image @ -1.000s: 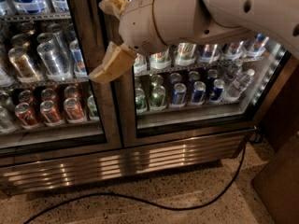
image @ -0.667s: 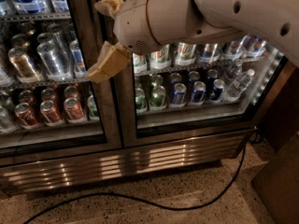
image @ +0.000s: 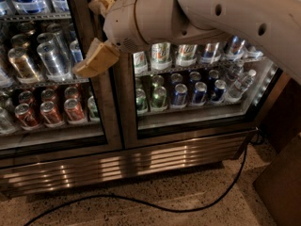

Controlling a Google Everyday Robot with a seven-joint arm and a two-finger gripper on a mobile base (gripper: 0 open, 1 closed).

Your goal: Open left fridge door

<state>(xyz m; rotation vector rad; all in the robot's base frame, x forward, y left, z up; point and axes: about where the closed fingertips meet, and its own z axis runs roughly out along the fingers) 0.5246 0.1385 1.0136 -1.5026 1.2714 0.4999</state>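
Camera view: gripper spread wide at the left fridge door's inner edge

Camera view shows the left fridge door (image: 56, 79) filling the frame from 9 to 11 o'clock. It is a glass pane in brushed steel, and its frame lies in line with the right fridge door (image: 197, 79). Silver cans (image: 49, 55) stand behind the glass, with red cans (image: 49, 112) on the shelf below.

The white arm (image: 225, 13) reaches in from 1 o'clock. Its gripper (image: 84, 37) sits at about 11 o'clock, in front of the left door's right-hand steel upright. The two tan fingers are spread wide with nothing between them. One finger (image: 101, 4) points up near the top edge. The other slants down over the glass.

Green cans (image: 157, 98) and blue cans (image: 200, 92) show at 3 o'clock. A steel grille (image: 122, 164) runs beneath both doors. A black cable (image: 188, 206) curves across the speckled floor (image: 197, 192) at 6 o'clock.
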